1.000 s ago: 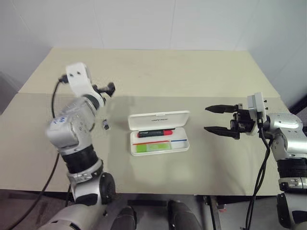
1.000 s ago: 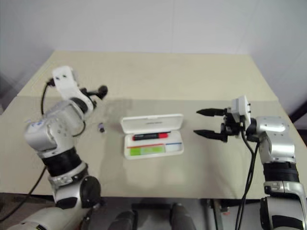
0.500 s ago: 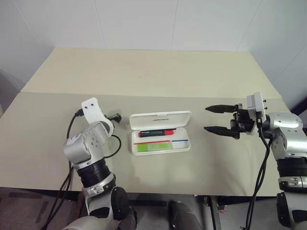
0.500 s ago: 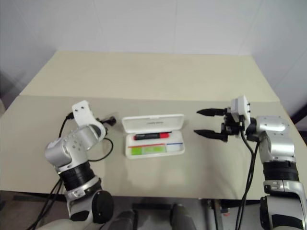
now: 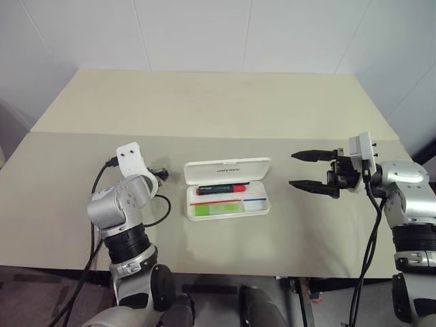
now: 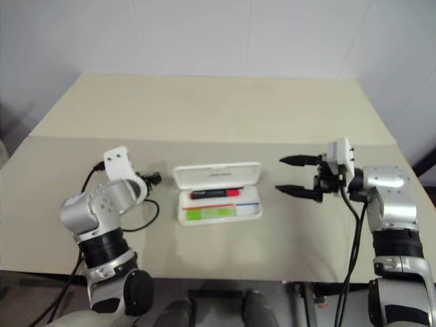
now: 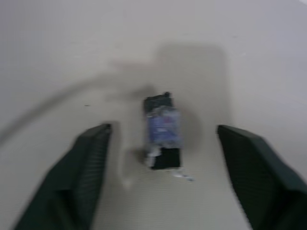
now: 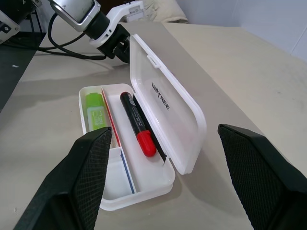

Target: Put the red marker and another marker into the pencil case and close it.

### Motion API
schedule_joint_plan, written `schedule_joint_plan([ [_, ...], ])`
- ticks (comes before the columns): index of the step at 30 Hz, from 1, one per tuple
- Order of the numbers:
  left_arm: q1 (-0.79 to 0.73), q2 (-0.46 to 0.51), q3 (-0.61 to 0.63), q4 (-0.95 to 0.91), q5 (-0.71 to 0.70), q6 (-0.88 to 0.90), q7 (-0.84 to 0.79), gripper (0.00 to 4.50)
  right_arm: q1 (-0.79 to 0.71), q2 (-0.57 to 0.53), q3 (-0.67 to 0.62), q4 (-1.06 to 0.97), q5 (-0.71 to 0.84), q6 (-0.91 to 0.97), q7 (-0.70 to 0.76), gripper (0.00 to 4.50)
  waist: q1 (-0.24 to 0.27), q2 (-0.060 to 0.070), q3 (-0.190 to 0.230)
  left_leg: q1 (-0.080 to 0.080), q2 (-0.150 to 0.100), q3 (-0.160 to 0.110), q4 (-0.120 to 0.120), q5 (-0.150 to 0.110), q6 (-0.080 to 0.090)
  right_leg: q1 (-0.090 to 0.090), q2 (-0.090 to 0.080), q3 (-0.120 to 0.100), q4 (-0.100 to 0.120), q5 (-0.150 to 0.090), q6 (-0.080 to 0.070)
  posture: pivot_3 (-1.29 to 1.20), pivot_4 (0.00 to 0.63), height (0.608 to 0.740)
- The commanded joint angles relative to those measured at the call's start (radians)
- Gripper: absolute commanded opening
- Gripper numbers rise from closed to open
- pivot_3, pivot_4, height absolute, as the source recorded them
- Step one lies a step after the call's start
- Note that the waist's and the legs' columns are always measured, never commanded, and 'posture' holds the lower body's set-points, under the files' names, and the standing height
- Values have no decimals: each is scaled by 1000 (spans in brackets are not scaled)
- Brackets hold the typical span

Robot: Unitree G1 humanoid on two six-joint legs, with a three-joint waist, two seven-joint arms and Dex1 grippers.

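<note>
Lying open at the centre of the frame on the beige tabletop [image 5: 286, 109], the white pencil case [image 5: 228, 206] holds both task items. Its lid stands raised behind the tray. In the nearer compartment is the lime-green marker [image 5: 216, 210]. Just behind it lies the red marker [image 5: 220, 189], red at one end and black at the other. At lower left, the left gripper [image 7: 160, 158] hangs low over the tabletop, fingers spread and grasping nothing. Between its fingers sits a small dark stub [image 7: 163, 139]. At right of the frame, the right gripper [image 5: 302, 169] hovers released, well apart from the case, pointing toward it. Only closing seems left. Picking up the stub could add a wrong item, and a sideways push on the lid could slide the light case.
</note>
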Motion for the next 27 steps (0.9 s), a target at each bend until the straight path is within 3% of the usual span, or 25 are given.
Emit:
schedule_joint_plan([
  [1, 11, 50, -40, 86, 20, 11, -15, 2299, -4, -4, -16, -22, 9, -8, -4, 4500, -1, 0, 0, 1, 0, 0, 0, 0, 0, 1, 0, 0, 0, 0, 0, 0, 150, 740],
  [4, 5, 76, -72, 122, 24, 2, -19, 1349, 0, -5, -17, -25, 9, -9, -8, 4500, -11, 0, 0, 14, 0, 0, -1, 0, 0, 15, 1, -1, -5, -2, -4, 0, 150, 740],
  [7, -12, 91, -83, 142, 20, -25, -25, 385, 0, -3, -16, -28, 7, -9, -16, 4500, -23, 0, 0, 13, 0, 0, -1, 2, 2, 20, 0, 0, -17, -2, -10, 0, 150, 740],
  [15, -94, 253, -147, 202, 2, -288, -139, 356, -13, -4, -15, -13, 6, -17, -16, 4500, -27, -2, 1, 11, 1, 0, -2, 4, 4, 22, 0, 0, -25, 6, -11, 0, 150, 740],
  [18, -154, 357, -188, 238, -2, -388, -215, 356, -22, -1, -14, -2, 3, -23, -16, 4500, -23, -2, 1, 6, 1, 1, -5, 4, 4, 14, 0, 0, -24, 14, 4, 0, 150, 740],
  [21, -256, 453, -236, 275, -27, -496, -336, 356, -26, 3, -14, 2, 1, -26, -18, 4500, -20, -2, 1, 4, 1, 0, -10, 3, 3, 10, 0, 0, -22, 13, 4, 0, 150, 740],
  [27, -426, 519, -347, 321, -103, -580, -591, 356, -36, 17, -10, 12, -6, -34, -21, 4500, -7, -2, 1, 0, 1, 0, -14, 1, 2, 8, -1, -1, -26, 10, 5, 0, 150, 740],
])
